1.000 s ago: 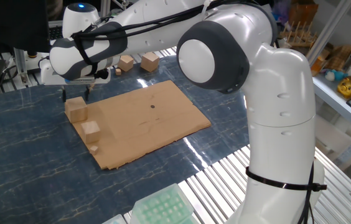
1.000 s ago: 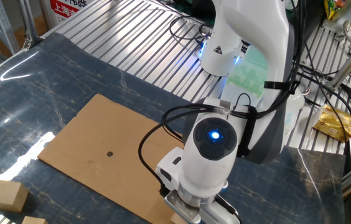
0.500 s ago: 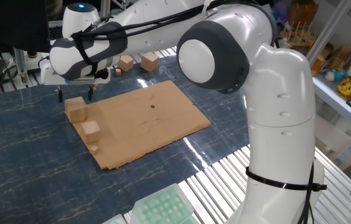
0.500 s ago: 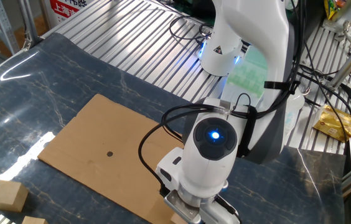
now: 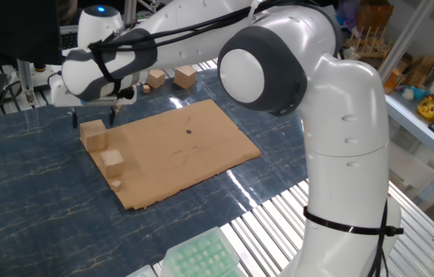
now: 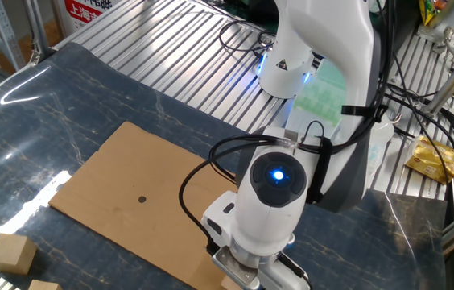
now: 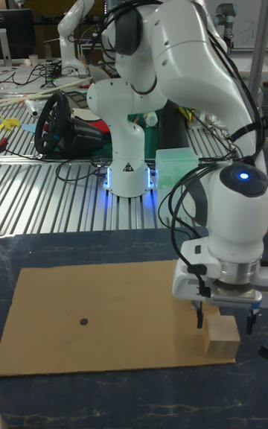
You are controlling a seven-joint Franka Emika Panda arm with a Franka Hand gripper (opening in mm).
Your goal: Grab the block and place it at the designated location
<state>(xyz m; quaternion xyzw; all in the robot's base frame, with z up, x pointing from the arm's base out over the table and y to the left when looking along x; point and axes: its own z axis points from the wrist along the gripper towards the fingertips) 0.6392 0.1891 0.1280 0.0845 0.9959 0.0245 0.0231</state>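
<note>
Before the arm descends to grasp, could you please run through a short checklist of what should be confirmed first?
1. Gripper open, fingers spread wider than the block: ok.
2. Gripper above the block, fingers on either side of it, not yet closed on it: ok in the tall view.
3. It is the largest cube, not the mid-sized cube or tiny cube: ok.
4. Black dot on the cardboard sheet uncovered: ok.
5. Exact left-right centring over the block: cannot tell.
</note>
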